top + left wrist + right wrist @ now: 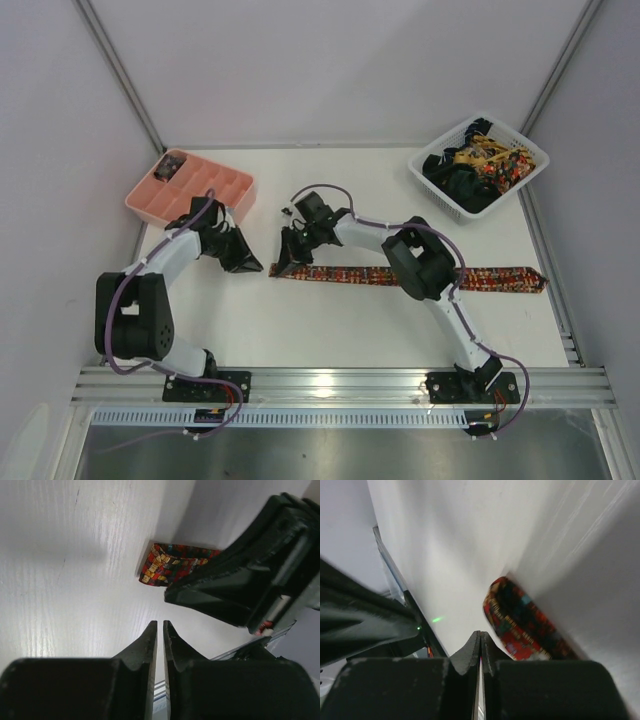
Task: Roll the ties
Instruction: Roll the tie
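Both clenched on nothing, the left end effector and right end effector pin nothing down; the tie has its curled nine-o'clock end free, so it may spring flat.

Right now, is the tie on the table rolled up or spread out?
Mostly spread: the tie lies in a long strip on the table, only one end curled.

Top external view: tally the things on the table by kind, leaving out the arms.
Patterned tie, stretched out: 1
White lattice basket: 1, holding heaped ties too tangled to count
Pink compartment tray: 1, holding 1 rolled tie
Total: 4, not counting the heap
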`<state>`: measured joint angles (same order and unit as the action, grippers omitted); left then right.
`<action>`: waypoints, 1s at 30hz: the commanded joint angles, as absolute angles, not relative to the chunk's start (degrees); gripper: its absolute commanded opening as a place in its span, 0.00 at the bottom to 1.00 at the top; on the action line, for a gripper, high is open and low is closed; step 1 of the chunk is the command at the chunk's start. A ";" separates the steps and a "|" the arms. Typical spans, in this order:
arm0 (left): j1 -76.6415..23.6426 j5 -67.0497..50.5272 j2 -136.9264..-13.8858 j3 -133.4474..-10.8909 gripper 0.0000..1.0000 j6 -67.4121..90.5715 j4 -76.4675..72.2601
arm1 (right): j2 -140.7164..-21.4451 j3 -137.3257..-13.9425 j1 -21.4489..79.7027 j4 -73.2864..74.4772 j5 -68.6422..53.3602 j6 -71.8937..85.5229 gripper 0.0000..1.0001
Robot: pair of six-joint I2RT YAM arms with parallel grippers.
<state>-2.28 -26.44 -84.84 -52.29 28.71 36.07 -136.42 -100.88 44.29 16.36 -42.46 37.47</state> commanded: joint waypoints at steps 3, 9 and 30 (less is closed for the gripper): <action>-2.72 -29.61 -88.76 -55.54 0.17 26.81 32.61 | -128.50 -99.85 43.07 20.82 -41.14 34.28 0.06; -3.51 -30.50 -94.29 -58.88 0.25 24.52 31.82 | -128.93 -97.91 41.31 21.53 -39.21 32.44 0.07; -6.68 -21.11 -97.50 -62.93 0.50 21.35 33.39 | -131.75 -100.88 38.06 24.25 -37.01 28.56 0.07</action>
<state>-6.66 -25.58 -102.19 -61.01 22.17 32.27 -134.72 -98.19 38.76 21.12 -40.49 30.79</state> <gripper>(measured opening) 0.509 0.066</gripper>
